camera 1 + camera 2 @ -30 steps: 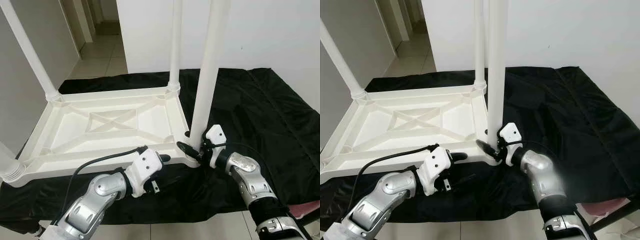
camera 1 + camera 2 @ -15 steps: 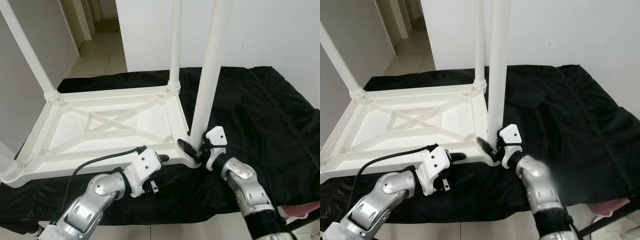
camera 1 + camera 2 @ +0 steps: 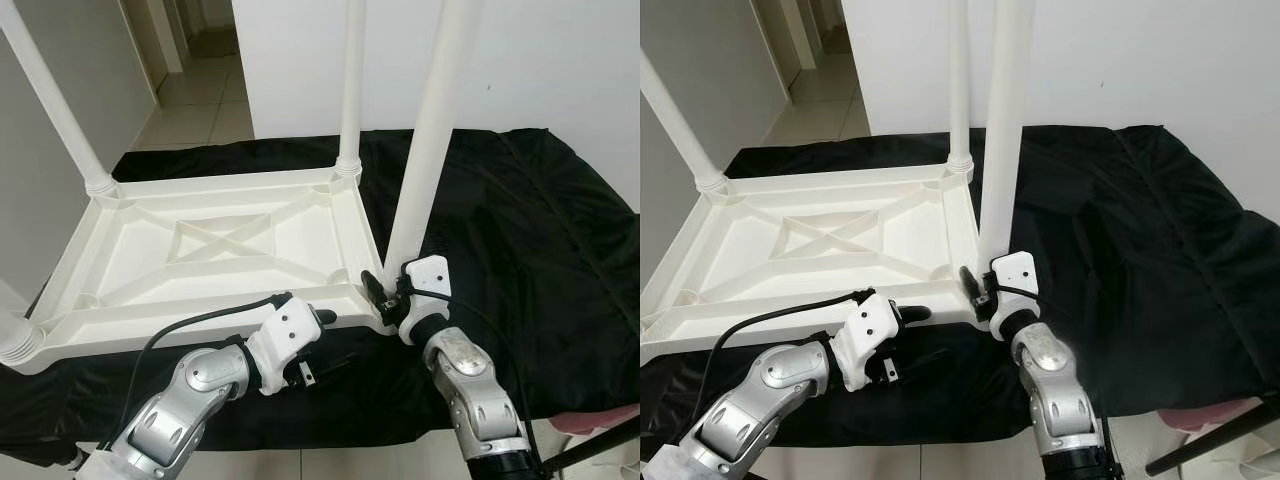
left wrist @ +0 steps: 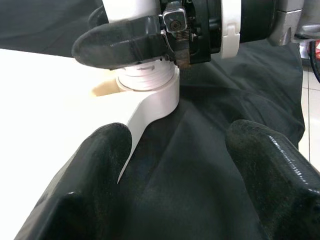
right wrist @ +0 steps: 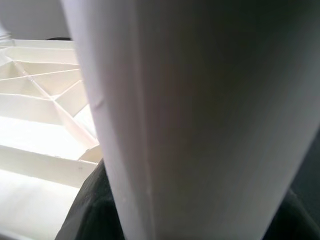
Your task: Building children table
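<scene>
A white plastic children's table (image 3: 215,245) lay upside down on a black cloth (image 3: 520,230) spread over a raised table, its ribbed underside facing up. At the far left corner a white leg (image 3: 55,100) stood upright in its socket, and another socket with a leg base showed at the near left corner (image 3: 15,340). Toward the middle, the left gripper (image 3: 315,335) rested low at the table's near edge, just beside the near right corner; in the left wrist view its two black fingers (image 4: 95,170) were spread wide apart over the cloth, holding nothing, with the corner socket just ahead of them. A third leg (image 3: 350,85) stood upright at the far right corner. Further right, the right gripper (image 3: 385,292) was at the near right corner, its fingers closed around the base of the fourth leg (image 3: 430,140), which stood nearly upright, leaning slightly to the right, with its foot at the corner socket. In the right wrist view that leg (image 5: 200,120) ran close across the camera, with the table's ribs beside it.
</scene>
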### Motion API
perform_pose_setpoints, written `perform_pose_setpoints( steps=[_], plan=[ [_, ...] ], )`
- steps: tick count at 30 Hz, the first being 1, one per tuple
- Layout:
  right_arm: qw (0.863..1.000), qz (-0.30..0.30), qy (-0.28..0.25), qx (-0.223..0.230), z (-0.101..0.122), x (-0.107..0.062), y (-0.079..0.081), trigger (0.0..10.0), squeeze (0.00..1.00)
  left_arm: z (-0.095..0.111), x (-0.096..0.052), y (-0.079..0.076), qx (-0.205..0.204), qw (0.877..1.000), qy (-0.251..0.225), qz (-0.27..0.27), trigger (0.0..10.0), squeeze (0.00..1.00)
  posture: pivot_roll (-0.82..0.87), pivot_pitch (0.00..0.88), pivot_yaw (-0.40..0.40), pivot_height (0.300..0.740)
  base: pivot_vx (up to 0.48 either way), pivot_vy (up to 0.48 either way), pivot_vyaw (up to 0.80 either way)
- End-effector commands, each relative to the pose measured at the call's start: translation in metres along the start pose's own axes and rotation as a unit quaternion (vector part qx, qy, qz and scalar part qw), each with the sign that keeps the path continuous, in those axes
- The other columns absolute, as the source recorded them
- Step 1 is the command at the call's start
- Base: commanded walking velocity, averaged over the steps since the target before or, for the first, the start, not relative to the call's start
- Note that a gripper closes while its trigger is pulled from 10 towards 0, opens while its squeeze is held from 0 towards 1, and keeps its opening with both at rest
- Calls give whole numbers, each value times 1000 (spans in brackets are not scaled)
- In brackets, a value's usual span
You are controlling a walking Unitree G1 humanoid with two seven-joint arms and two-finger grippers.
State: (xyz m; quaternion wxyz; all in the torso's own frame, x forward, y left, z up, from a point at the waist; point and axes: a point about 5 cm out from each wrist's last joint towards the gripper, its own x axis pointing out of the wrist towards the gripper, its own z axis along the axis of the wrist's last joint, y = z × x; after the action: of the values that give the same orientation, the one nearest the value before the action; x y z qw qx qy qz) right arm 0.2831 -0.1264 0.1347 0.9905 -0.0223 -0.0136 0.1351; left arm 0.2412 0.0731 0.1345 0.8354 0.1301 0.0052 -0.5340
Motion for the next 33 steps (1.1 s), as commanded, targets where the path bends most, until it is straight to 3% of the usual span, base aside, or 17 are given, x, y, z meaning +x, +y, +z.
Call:
perform_pose_setpoints(
  steps=[1,6,7,12,19,25,26,27,29,33],
  plan=[
    [999,-33,36,17,-13,-4,-1,10000,0,-3,0,-3,-1,1000,9,-28,10000,0,-64,57,78,740,0,0,0],
    [994,-81,47,60,-17,-9,10,10000,0,-4,-1,-2,1,1000,11,-23,10000,0,-53,52,77,740,0,0,0],
    [993,-76,40,79,-15,-10,15,10000,1000,-4,-2,-2,0,1000,11,-23,10000,0,-51,49,73,740,0,0,0],
    [995,-56,22,82,-9,-12,20,10000,1000,-4,-4,-3,0,1000,13,-26,10000,0,-53,45,73,740,0,0,0],
    [999,-19,-1,47,0,-14,-3,10000,1000,-4,-1,-4,4,1000,10,-21,10000,0,-57,32,67,740,0,0,0],
    [999,14,-6,34,3,-16,-11,10000,1000,-4,-2,-2,5,1000,10,-18,10000,0,-55,32,68,740,0,0,0],
    [999,36,-8,24,4,-17,-14,10000,447,-4,-3,-1,3,1000,9,-16,10000,0,-55,32,68,740,0,0,0],
    [998,65,-10,15,5,-18,-17,10000,0,-4,-3,0,5,1000,9,-12,10000,0,-54,30,70,740,0,0,0],
    [998,65,-10,15,5,-18,-17,10000,0,-4,-3,0,5,1000,9,-12,10000,0,-54,30,70,740,0,0,0],
    [992,121,-12,-17,6,-16,-22,10000,0,-3,-3,-1,3,1000,7,-11,10000,0,-57,31,75,740,0,0,0]
  ],
)
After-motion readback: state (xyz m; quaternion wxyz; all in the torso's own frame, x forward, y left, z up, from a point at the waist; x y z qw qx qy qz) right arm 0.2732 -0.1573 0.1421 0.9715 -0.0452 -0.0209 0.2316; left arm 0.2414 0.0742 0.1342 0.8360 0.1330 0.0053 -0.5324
